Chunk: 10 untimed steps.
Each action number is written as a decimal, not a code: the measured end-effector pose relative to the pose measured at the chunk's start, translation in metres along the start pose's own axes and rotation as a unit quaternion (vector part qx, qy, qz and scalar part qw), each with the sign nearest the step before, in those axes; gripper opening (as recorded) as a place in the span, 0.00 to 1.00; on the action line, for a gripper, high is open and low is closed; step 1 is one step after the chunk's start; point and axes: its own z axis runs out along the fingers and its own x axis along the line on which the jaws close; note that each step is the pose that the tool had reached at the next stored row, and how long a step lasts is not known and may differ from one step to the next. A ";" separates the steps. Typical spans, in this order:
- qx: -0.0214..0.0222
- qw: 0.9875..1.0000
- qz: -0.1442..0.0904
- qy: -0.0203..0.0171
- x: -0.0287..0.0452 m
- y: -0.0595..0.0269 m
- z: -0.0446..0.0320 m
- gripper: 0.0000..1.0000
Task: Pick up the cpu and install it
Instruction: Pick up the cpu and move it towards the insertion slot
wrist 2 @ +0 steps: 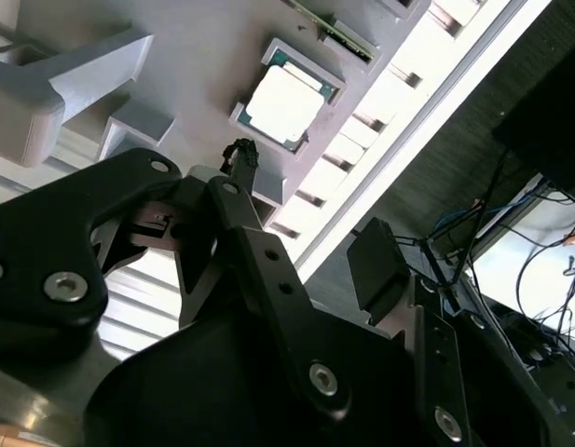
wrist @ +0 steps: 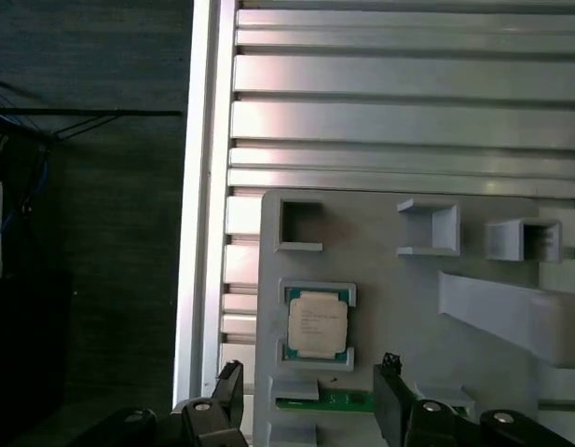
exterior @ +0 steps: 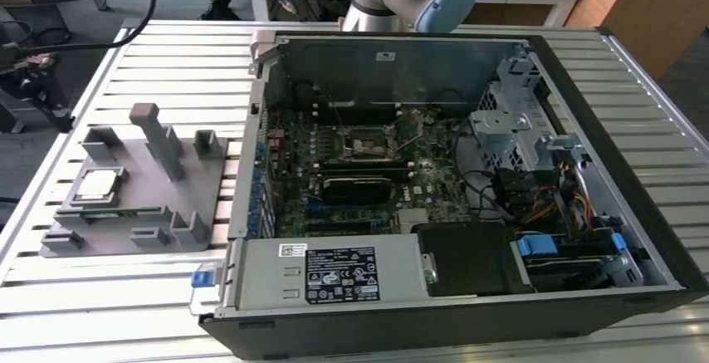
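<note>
Tool fingers apart, nothing held, poised over the cpu. Cpu sits in grey tray on worktop, nine o'clock from open computer case in the exterior view.

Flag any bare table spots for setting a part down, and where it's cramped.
In the exterior view, free: bare slats of the table beyond the grey fixture, up to the far edge; another patch in front of it, at the near edge. Tight: the strip between fixture and computer case, the fixture's pockets around the cpu, and inside the case.
</note>
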 end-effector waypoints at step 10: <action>0.000 1.000 -0.003 0.001 -0.0011 -0.0013 0.0139 0.66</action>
